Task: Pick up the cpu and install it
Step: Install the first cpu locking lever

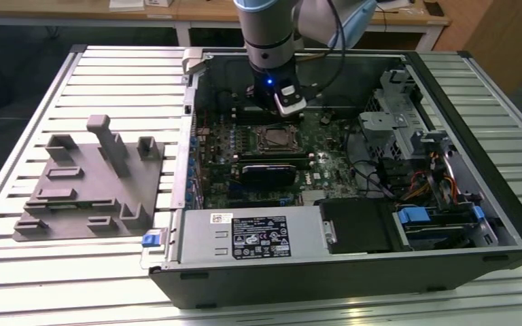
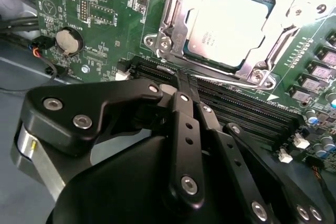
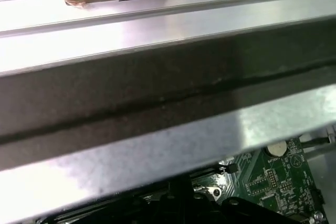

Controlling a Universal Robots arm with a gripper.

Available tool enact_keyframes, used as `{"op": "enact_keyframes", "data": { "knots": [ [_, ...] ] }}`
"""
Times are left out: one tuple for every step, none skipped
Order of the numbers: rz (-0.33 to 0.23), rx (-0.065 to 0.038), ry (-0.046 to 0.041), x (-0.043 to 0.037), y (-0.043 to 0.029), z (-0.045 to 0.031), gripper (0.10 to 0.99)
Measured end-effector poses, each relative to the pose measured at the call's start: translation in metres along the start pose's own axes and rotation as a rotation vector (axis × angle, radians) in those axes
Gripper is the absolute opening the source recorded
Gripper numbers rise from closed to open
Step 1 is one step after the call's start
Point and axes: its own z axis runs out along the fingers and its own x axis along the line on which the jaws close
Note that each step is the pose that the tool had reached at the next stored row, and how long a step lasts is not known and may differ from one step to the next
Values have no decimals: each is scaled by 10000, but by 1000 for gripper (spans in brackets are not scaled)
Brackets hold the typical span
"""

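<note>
The cpu [image 2: 227,23], a flat square chip with a pale silver top, lies inside the socket frame [image 2: 173,30] on the green motherboard [image 2: 105,3] in the second wrist view. My gripper [image 2: 181,78] is black, its fingers pressed together with nothing between them, and it hovers just beside the socket over the memory slots [image 2: 241,109]. In the exterior view the gripper [image 1: 289,111] hangs inside the open computer case [image 1: 478,224], slightly behind the socket [image 1: 274,138].
A grey plastic tray [image 1: 89,183] with upright blocks lies on the slatted table at the exterior view's left. The case holds a power supply [image 1: 252,234], a drive cage [image 1: 415,136] and cables. A coin battery [image 2: 69,40] sits on the board.
</note>
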Motion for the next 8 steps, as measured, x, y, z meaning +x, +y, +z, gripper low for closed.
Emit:
{"op": "enact_keyframes", "data": {
  "knots": [
    [57,7,-10,9,-3,1,106],
    [109,12,-20,18,-5,1,106],
    [157,11,-28,27,-8,1,106],
    [197,7,-34,35,-10,2,106],
    [225,-1,-36,40,-11,2,106],
    [254,-6,-38,42,-11,3,106],
    [273,-9,-39,42,-11,3,106],
    [286,-12,-41,42,-11,4,106]
  ]
}}
